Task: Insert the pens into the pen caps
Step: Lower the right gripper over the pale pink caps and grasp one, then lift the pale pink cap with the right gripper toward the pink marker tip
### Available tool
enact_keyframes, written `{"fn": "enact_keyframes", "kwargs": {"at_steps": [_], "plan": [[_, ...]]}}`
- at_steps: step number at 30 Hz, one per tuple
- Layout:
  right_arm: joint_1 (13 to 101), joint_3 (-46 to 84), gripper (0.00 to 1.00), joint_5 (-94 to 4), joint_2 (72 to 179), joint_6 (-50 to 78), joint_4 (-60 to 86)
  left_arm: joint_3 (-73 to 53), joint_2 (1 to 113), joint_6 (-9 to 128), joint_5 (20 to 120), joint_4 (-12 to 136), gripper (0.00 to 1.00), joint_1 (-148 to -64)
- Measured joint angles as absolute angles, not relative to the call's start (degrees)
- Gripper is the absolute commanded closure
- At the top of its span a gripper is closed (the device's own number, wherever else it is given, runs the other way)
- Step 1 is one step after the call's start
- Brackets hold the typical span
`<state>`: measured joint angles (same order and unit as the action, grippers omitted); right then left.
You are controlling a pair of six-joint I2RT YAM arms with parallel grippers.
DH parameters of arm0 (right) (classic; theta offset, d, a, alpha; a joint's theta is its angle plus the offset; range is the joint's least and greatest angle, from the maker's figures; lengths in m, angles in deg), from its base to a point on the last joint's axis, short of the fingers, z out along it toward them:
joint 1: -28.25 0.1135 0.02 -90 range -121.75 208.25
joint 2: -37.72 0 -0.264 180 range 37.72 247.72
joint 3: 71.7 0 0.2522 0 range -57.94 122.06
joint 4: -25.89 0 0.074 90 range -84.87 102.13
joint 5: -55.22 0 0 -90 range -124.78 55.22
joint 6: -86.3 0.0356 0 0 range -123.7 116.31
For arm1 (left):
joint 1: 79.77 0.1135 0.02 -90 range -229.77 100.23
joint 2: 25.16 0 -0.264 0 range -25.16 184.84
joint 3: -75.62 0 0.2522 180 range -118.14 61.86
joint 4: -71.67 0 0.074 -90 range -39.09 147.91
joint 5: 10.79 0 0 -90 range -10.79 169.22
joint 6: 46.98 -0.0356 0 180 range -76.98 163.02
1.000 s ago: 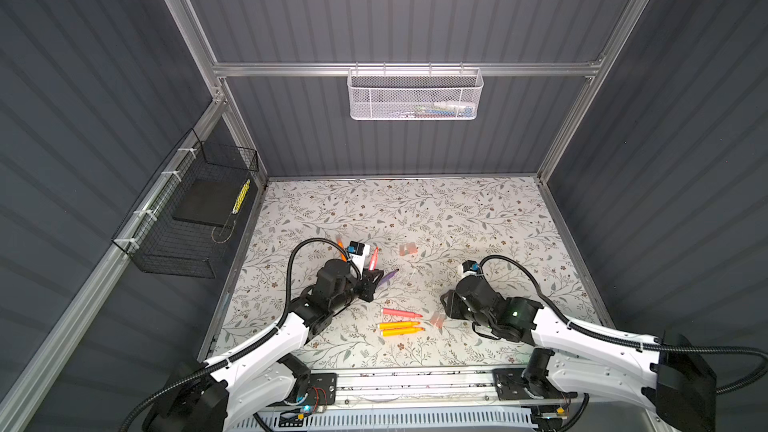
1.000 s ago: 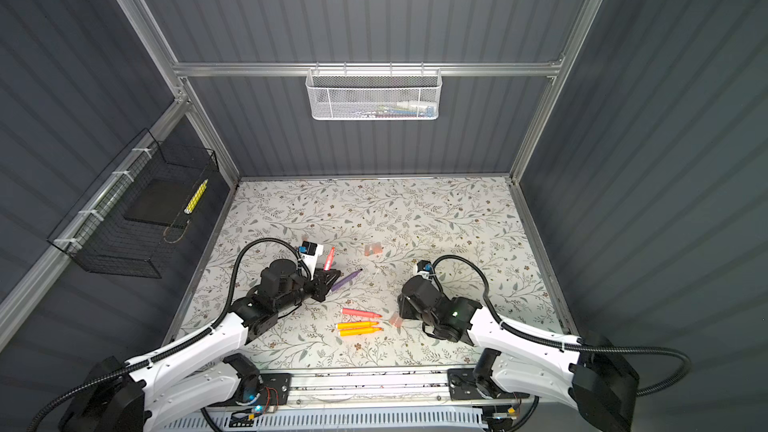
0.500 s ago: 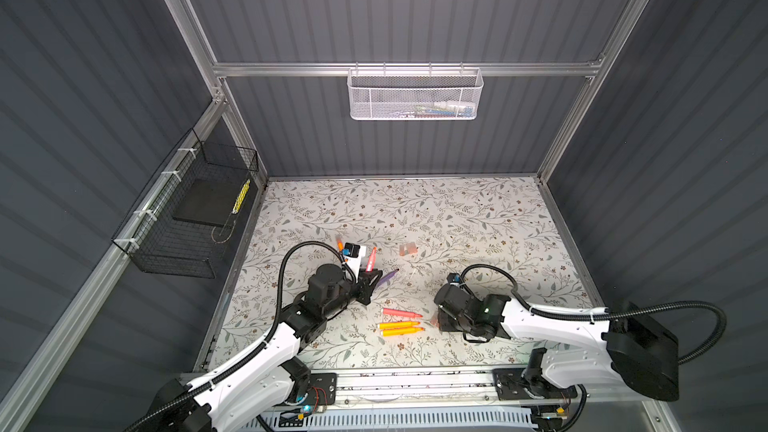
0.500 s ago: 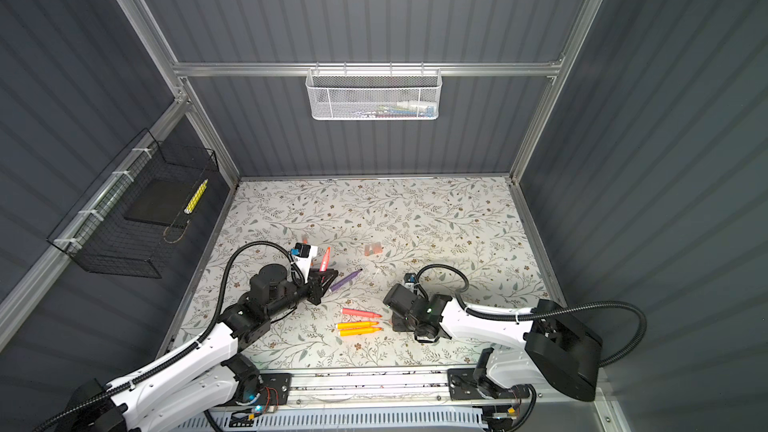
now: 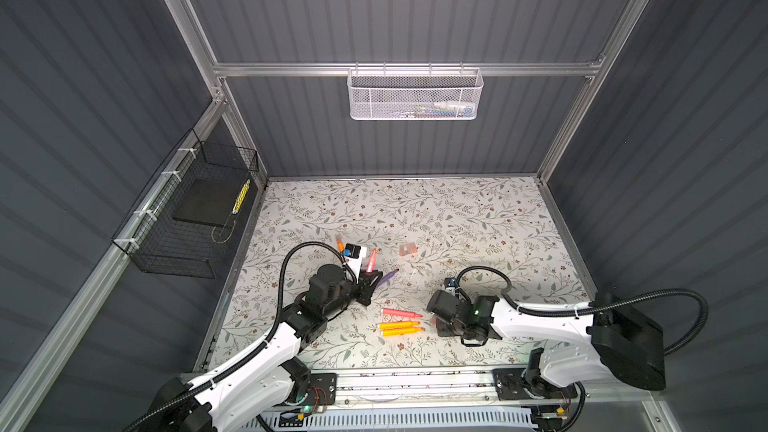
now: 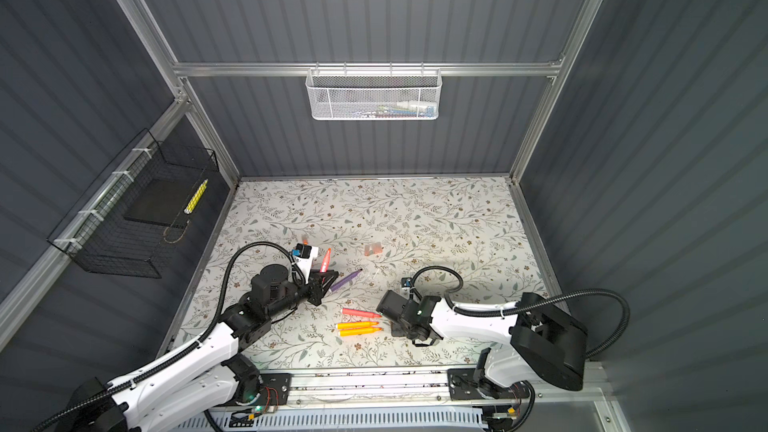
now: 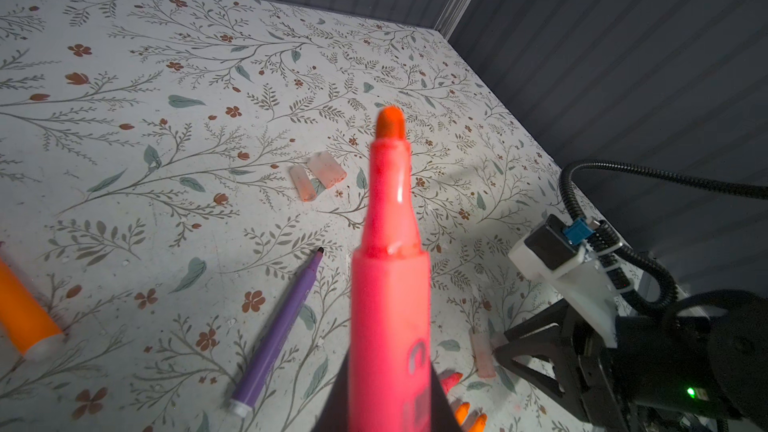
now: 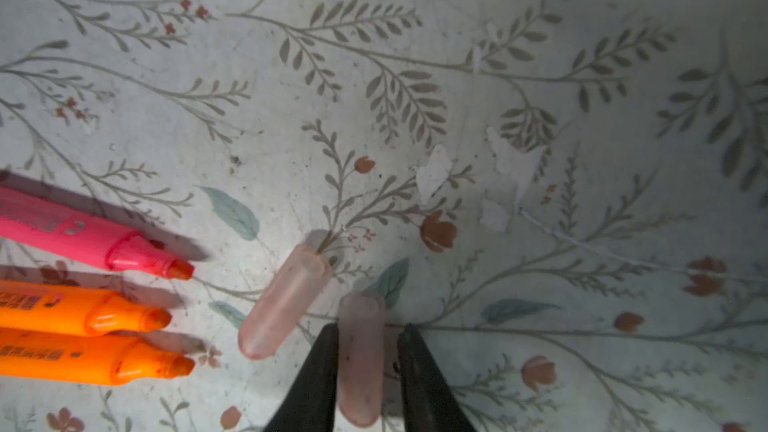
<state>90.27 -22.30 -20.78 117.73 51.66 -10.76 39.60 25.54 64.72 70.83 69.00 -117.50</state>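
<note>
My left gripper (image 5: 369, 280) is shut on a pink pen (image 7: 388, 284) and holds it off the mat, orange tip out. My right gripper (image 8: 370, 328) is low on the mat, jaws on either side of a translucent pen cap (image 8: 360, 363); one finger touches it and a thin gap shows at the other. A second cap (image 8: 284, 303) lies just beside it. One pink pen (image 5: 401, 312) and two orange pens (image 5: 400, 328) lie side by side, uncapped, left of that gripper. A purple pen (image 5: 388, 275) lies by the left gripper. Two more caps (image 5: 407, 249) lie further back.
Behind the left wrist lies an orange pen (image 5: 340, 245), seen with a clear cap in the top left view (image 7: 25, 317). A white mesh basket (image 5: 415, 95) hangs on the back wall and a black wire basket (image 5: 187, 218) on the left wall. Grey walls enclose the floral mat (image 5: 457, 218).
The right arm has swung down and left to the caps beside the three pens, and its jaws have narrowed around one cap. The left gripper has kept hold of the pink pen, hardly moving.
</note>
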Motion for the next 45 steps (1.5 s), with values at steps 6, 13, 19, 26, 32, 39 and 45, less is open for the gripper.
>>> {"fn": "enact_keyframes", "kwargs": {"at_steps": [6, 13, 19, 26, 32, 39, 45], "plan": [[90.84, -20.47, 0.75, -19.01, 120.35, 51.85, -10.63, 39.78, 24.23, 64.72, 70.85, 68.21, 1.0, -117.57], [91.38, -19.94, 0.84, -17.35, 121.29, 52.12, -10.7, 39.78, 24.19, 64.72, 70.85, 67.69, 1.0, -117.61], [91.47, -21.12, 0.89, -16.28, 120.29, 53.32, -9.36, 39.78, 23.68, 64.72, 70.79, 67.64, 1.0, -117.79], [90.42, -28.07, 0.94, -12.37, 106.32, 54.94, -10.32, 39.82, 24.34, 64.63, 71.2, 68.54, 1.0, -121.65], [84.48, -32.51, 0.96, -10.75, 86.12, 53.8, -7.4, 39.82, 26.48, 64.15, 72.6, 71.3, 1.0, -128.21], [79.51, -34.19, 0.95, -10.68, 71.39, 49.17, -0.21, 39.8, 28.91, 64.56, 72.49, 77.09, 1.0, -129.24], [79.38, -33.01, 0.98, -10.79, 71.41, 45.12, 8.54, 38.97, 35.88, 67.3, 69.48, 82.84, 1.0, -129.26]]}}
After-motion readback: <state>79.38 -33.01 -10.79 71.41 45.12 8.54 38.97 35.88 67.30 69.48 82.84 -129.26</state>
